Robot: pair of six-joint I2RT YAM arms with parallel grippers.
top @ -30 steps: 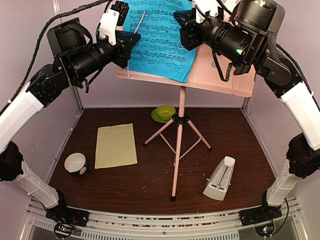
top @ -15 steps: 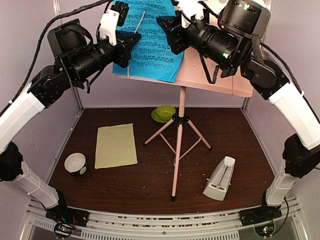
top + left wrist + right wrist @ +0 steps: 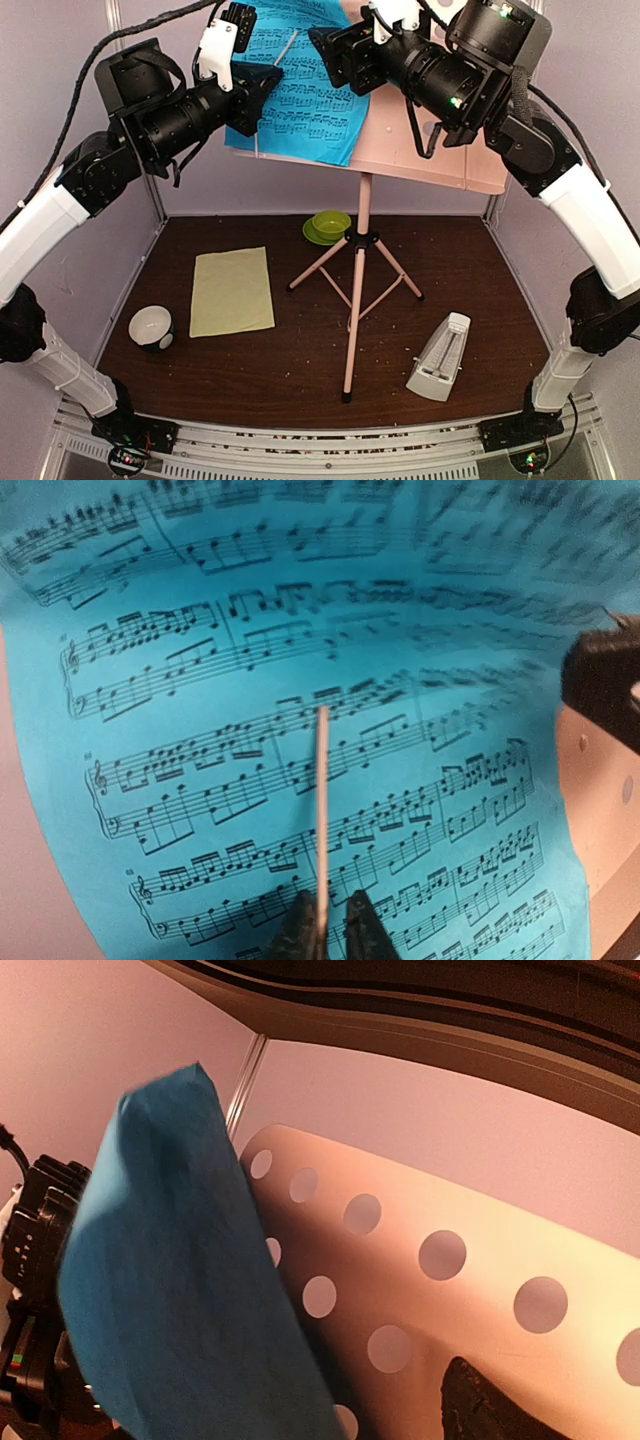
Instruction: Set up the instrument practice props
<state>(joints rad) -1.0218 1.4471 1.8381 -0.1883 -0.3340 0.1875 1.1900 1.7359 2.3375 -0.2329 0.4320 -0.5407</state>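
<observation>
Brown tabletop (image 3: 300, 345), curled blue music sheet (image 3: 300, 110), perforated pink desk (image 3: 400, 162), thin rod (image 3: 322, 810)

A pink music stand (image 3: 364, 250) rises on its tripod from the middle of the dark table (image 3: 300, 370), with a blue music sheet (image 3: 300, 115) against the left part of its tilted desk. The left gripper (image 3: 270, 78) meets a thin rod (image 3: 288, 42) slanting over the sheet, and the right gripper (image 3: 328, 48) is at the sheet's upper right edge. On the table, a yellow sheet (image 3: 232, 291) lies flat to the left, a bowl (image 3: 151, 327) sits nearer and further left, a green cup and saucer (image 3: 328, 226) sit behind the tripod, and a white metronome (image 3: 440, 358) stands near right.
</observation>
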